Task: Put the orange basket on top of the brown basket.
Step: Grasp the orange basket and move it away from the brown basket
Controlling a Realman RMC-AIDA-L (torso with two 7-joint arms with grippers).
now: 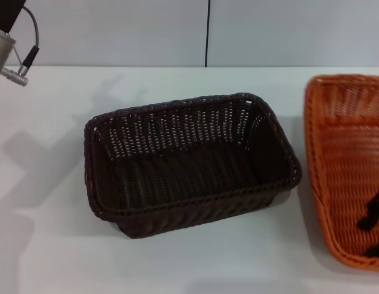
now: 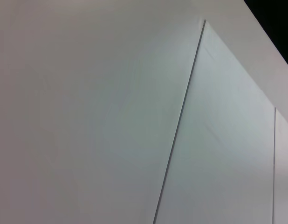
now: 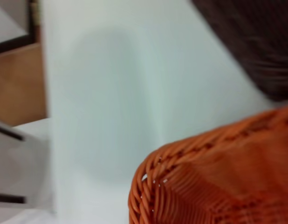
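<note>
Stacking not yet done – baskets side by side on the white table [image 1: 54,257].

The brown basket [image 1: 189,162] is seen upright and empty at mid-table in the head view; the orange basket [image 1: 349,165] is seen apart from it at the robot's right, partly cut by the frame edge, w/ a strip of bare table between the two. Dark shapes low inside the orange basket are taken, as a judgement, for part of the right gripper [image 1: 375,223], so a grasp may be under way, but its fingers are apart, not clamped on the weave. The left arm [image 1: 8,43] is held high at the far left, idle; its gripper isn't shown. Lift, carry across and set-down are all judged still left. No brand, label or readable writing is seen on either basket or the table.
</note>
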